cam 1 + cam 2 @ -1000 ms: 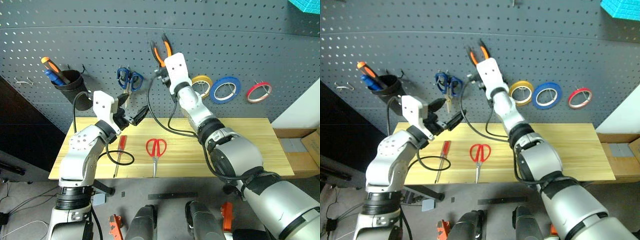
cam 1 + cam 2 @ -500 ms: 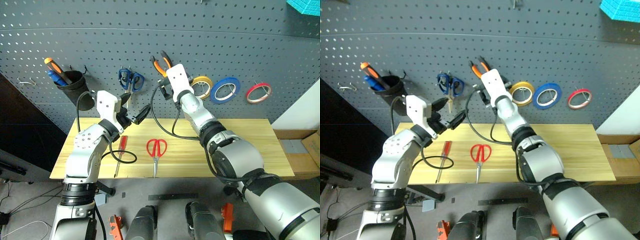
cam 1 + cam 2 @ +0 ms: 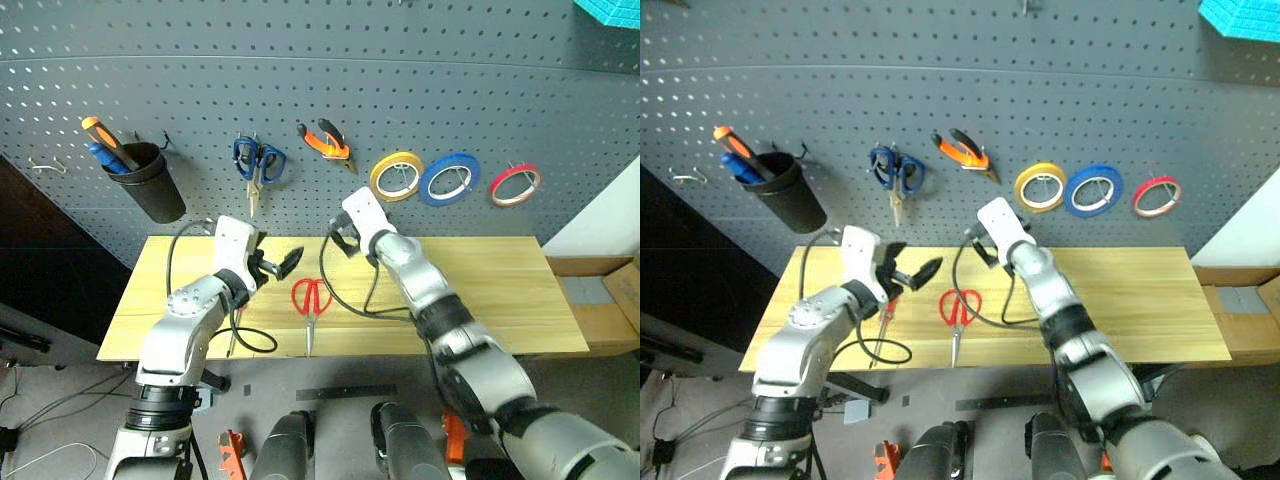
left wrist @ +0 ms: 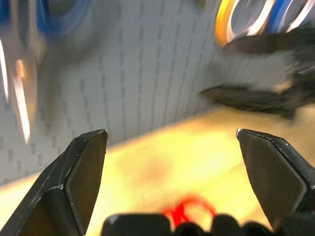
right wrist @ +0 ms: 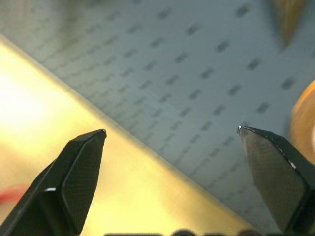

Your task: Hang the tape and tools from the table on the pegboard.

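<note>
Two wide-open grippers point(image 3: 278, 264) point(image 3: 338, 240); red-handled scissors point(image 3: 311, 308) lie lengthwise front-to-back, blades toward table point(image 3: 500, 290) front

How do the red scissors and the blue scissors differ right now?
The red scissors lie flat on the table; the blue scissors hang on the pegboard. The red pair sits between the two arms; the blue pair hangs left of the pliers. Both point their blades downward in the head views.

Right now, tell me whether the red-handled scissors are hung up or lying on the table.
Lying flat on the table: the red-handled scissors rest on the planks, blades toward the near edge.
</note>
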